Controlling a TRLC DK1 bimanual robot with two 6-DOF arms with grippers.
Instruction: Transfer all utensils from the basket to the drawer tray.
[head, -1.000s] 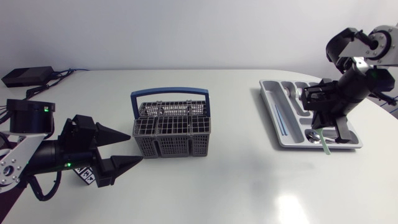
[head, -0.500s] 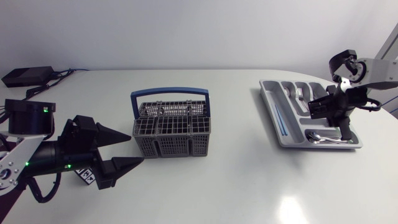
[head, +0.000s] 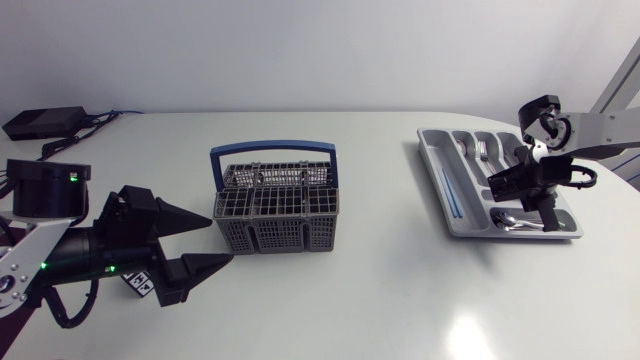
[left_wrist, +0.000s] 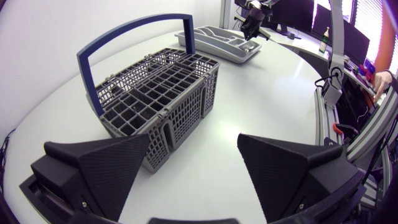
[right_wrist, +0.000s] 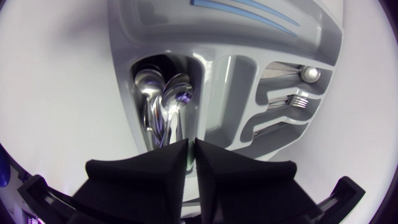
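Note:
The grey cutlery basket (head: 275, 205) with a blue handle stands mid-table; in the left wrist view I see no utensil in the cells of the basket (left_wrist: 161, 93). My left gripper (head: 220, 238) sits open just left of it, fingers (left_wrist: 106, 168) wide apart and empty. The grey drawer tray (head: 435, 175) lies at the right. My right gripper (head: 535, 195) hangs low over its near-right compartment, where several spoons (right_wrist: 163, 102) lie. Its fingers (right_wrist: 158, 162) stand a narrow slit apart, the green-handled utensil between them. Forks (right_wrist: 297, 99) lie in a neighbouring slot.
Thin blue sticks (head: 450, 195) fill the tray's long left slot. A black box (head: 45, 122) with cables sits at the table's back left. Bare white tabletop lies between basket and tray and along the front.
My right gripper came down over the spoon compartment and turned; the green-handled utensil it carried is still between its fingers. The left arm kept still.

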